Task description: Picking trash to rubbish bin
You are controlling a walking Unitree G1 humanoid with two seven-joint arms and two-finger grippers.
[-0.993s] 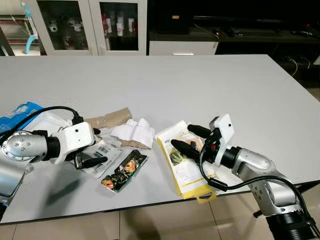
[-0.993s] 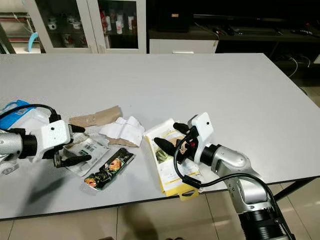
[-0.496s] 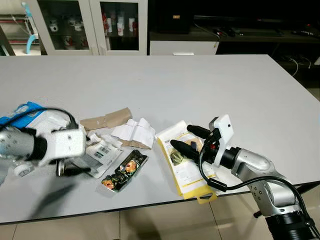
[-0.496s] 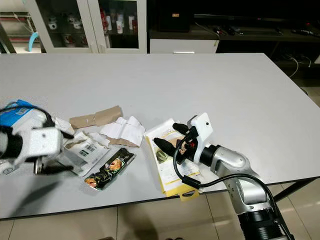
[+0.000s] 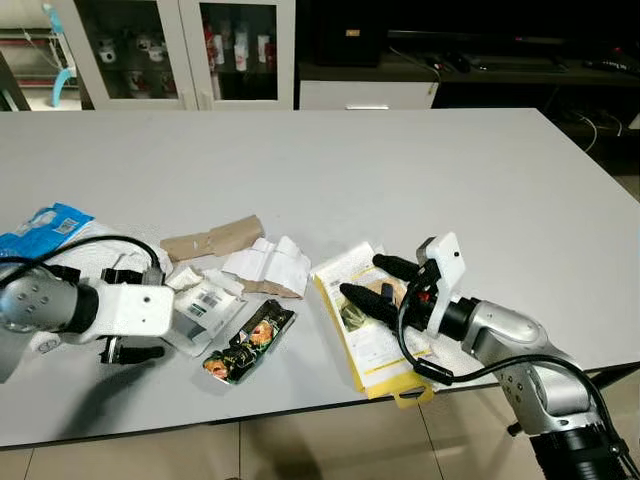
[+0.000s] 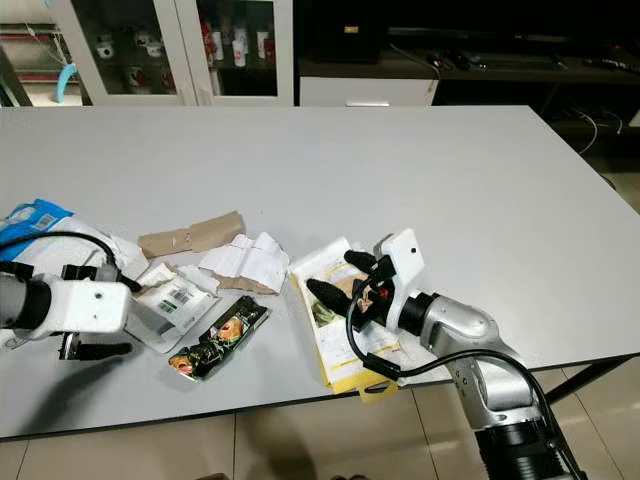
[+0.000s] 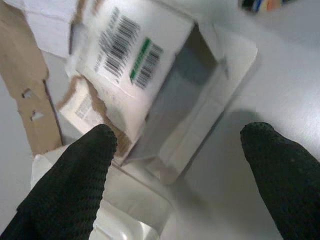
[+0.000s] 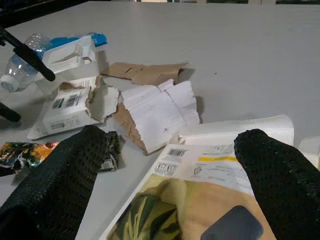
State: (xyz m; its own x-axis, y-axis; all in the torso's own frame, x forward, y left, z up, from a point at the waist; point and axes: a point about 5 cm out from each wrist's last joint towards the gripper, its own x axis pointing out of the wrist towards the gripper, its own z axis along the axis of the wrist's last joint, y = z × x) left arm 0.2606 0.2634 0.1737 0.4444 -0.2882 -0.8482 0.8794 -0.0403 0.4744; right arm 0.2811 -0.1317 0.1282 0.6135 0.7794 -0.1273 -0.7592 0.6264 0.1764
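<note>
1. The right gripper (image 5: 375,279), lower right of the head view, hovers low over a yellow-edged flat packet (image 5: 368,325) at the table's near edge, its two black fingers spread apart with nothing between them.
2. The left gripper (image 5: 128,314), at lower left, sits just beside a torn white box (image 5: 205,305) printed with barcodes; its fingers are parted and empty, one above and one below the white wrist block.
3. In the left wrist view, the fingertips (image 7: 80,170) frame the torn white box (image 7: 150,85), with a strip of brown cardboard (image 7: 25,95) along one side.
4. A dark snack wrapper (image 5: 250,340) lies just right of the box, near the front edge of the grey table (image 5: 330,170).
5. Above the wrapper sits a crumpled white paper (image 5: 268,264) touching the brown cardboard piece (image 5: 212,239).
6. At far left, a blue-labelled pack (image 5: 40,226) lies near the frame's edge.
7. Glass-fronted cabinets (image 5: 180,50) stand beyond the table in the upper left.
</note>
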